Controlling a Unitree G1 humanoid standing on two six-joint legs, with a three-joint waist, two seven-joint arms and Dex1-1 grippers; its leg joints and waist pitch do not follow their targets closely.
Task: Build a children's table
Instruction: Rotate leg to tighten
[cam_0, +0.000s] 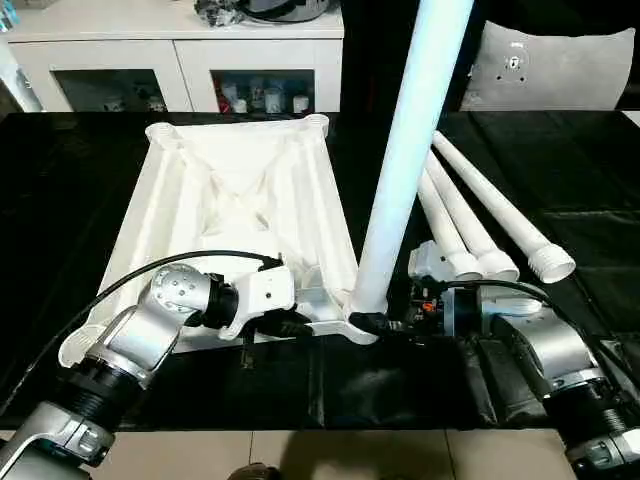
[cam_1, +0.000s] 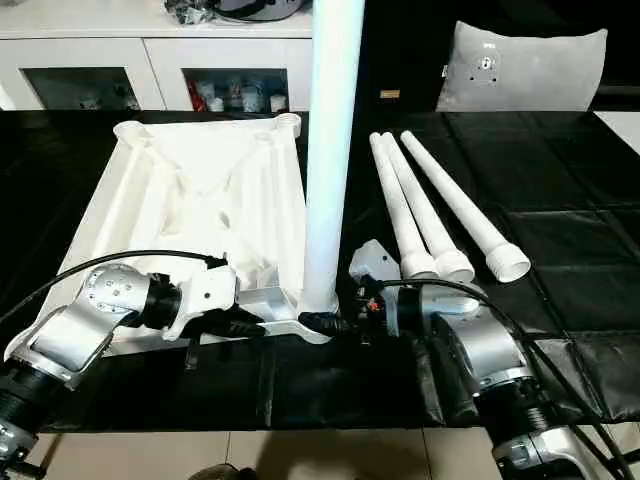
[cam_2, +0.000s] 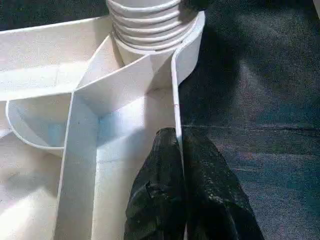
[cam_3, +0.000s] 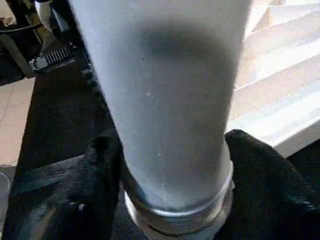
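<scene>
1. While the left hand (cam_2: 177, 150) pinched the near wall of the top (cam_0: 240, 190), its two black fingers (cam_2: 155, 200) were pressed together on the thin rim, one inside and one outside.
2. That grip sat just beside the near right corner socket, where the threaded end of the upright leg (cam_0: 410, 150) entered the top.
3. The right hand (cam_3: 175, 175) straddled the base of that leg, a dark finger on either side of it and against it, low down by the collar.
4. The leg stood nearly upright, leaning slightly, and ran out of the picture's upper edge in the head views.
5. The top lay upside down on the black bench (cam_0: 560, 210), its ribbed hollow underside facing up, with round sockets at its far corners.
6. Three spare legs (cam_1: 430, 215) lay side by side on the bench to the right of the top, thick threaded ends toward the robot; the two inner ones touched, and the third angled a little apart.
7. The right hand's white housing showed just beside those ends.
8. Beyond the bench stood a white cabinet (cam_0: 190, 55) with open shelves, and a grey cushion (cam_1: 525, 70) sat at the far right.
</scene>
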